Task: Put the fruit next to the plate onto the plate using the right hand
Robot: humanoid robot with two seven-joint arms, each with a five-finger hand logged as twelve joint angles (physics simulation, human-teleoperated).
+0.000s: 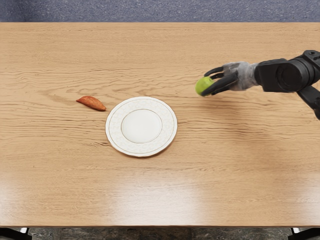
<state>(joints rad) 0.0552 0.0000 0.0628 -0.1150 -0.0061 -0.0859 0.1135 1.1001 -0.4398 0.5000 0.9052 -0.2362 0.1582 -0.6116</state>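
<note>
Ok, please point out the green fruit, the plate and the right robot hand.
green fruit (pixel 202 86), head view, on its visible left side.
plate (pixel 114 127), head view, on its left rim.
right robot hand (pixel 234 76), head view, on the grey palm.

The setting reads as a simulated robot test room, not a home. A wide, plain wooden counter (pixel 225 165) fills the view, its grain flat and evenly lit, as in a render. Beyond its far edge lies blue-grey carpet (pixel 150 10) of the office kind. A black robot arm (pixel 287 75) reaches in from the right. The only props are a white plate (pixel 141 126), a green fruit (pixel 203 86) held in the right hand (pixel 235 76), and an orange wedge (pixel 91 103).
</note>
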